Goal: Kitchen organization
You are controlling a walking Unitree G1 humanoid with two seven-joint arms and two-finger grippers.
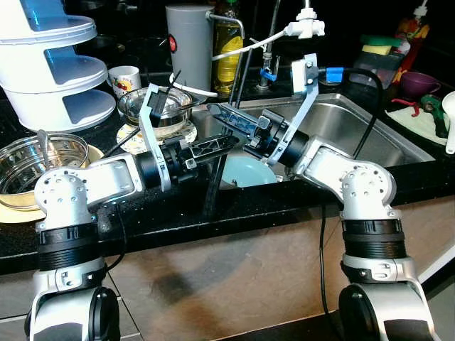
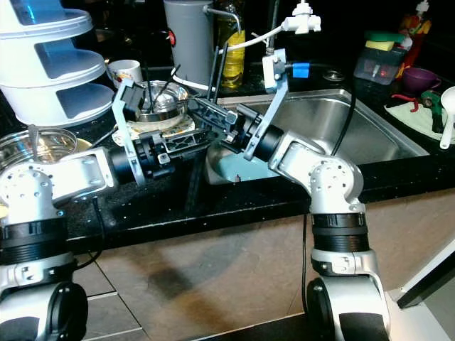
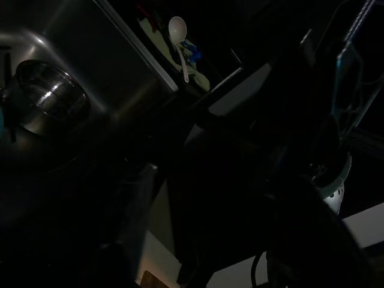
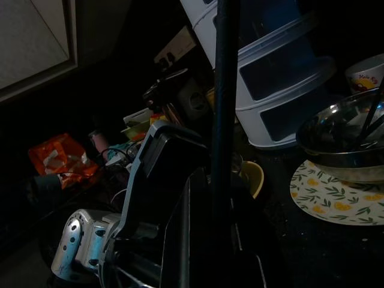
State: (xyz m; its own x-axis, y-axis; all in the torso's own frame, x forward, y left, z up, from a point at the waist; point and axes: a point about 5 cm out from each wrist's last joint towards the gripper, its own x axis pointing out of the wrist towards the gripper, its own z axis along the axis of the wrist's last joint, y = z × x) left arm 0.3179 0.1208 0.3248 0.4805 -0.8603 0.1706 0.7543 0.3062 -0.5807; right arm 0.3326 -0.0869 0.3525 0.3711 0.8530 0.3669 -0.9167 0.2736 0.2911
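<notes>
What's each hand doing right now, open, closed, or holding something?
Left hand: over the sink's left edge, state cannot be told.
Right hand: over the sink, state cannot be told.

eyes: head, down — sink [image 1: 370,128] shared | wrists: close, seemingly crossed

No legible text, brand, number or sign anywhere except on the white mug. Candidates: grey canister [image 1: 189,44], behind the left gripper [image 1: 229,144], has a small red round mark on its side, too small to read. White mug [image 1: 125,79], back-left of that gripper, carries a coloured printed picture, with readable lettering starting "Hello". Yellow oil bottle [image 1: 228,53], behind both grippers, shows a label area but the print is blurred. Orange packet [image 4: 58,160] in the right wrist view has white patches, unreadable in the dark. Left wrist view too dark for any print.
</notes>
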